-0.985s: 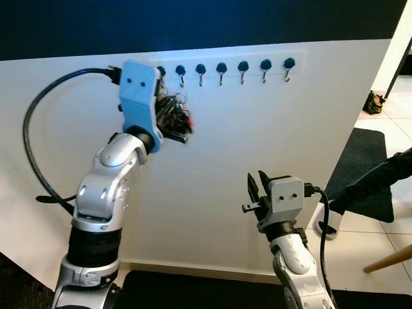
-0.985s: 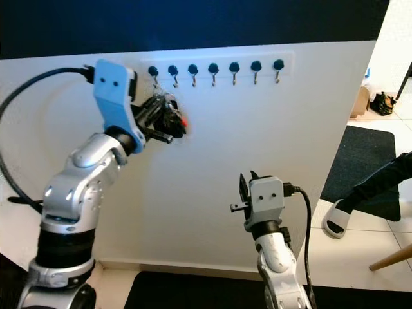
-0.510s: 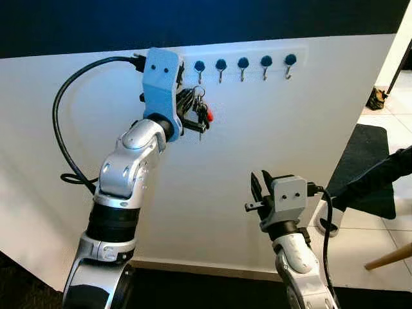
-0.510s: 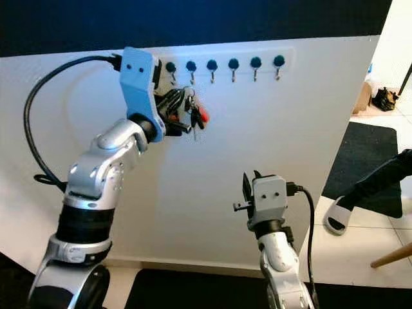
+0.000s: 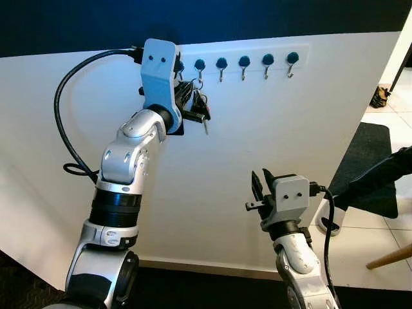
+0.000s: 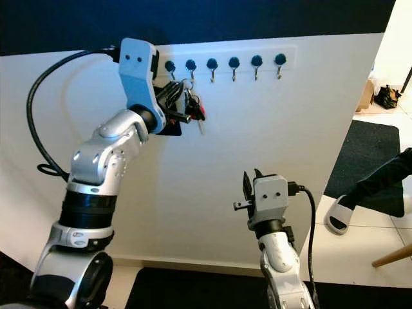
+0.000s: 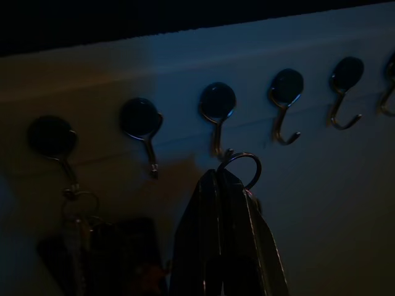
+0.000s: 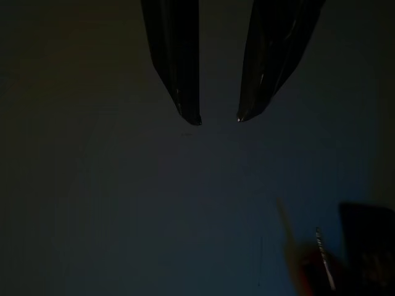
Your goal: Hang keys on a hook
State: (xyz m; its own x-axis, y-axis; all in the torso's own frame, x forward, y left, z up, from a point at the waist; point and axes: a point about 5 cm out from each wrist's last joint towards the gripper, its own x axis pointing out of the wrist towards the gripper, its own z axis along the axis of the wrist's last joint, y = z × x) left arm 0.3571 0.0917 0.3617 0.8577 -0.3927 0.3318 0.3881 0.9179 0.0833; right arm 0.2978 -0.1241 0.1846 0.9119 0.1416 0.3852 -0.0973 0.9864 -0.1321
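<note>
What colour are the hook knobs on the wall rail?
Dark teal-blue knobs with silver hooks, clearest in the left eye view.

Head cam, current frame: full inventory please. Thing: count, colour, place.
Hook rail: 1, white, along the top of the white wall panel.
Hooks: at least 7 across the views, metal with dark round caps, in a row on the rail.
Keys: 1 bunch, dark with a metal ring, held just under a hook.
Second key bunch: 1, dim, hanging from the leftmost hook.
Mat: 1, black, floor right.
Person's leg: 1, dark trousers, right edge.
Left gripper: raised, shut on keys.
Right gripper: low, open.
</note>
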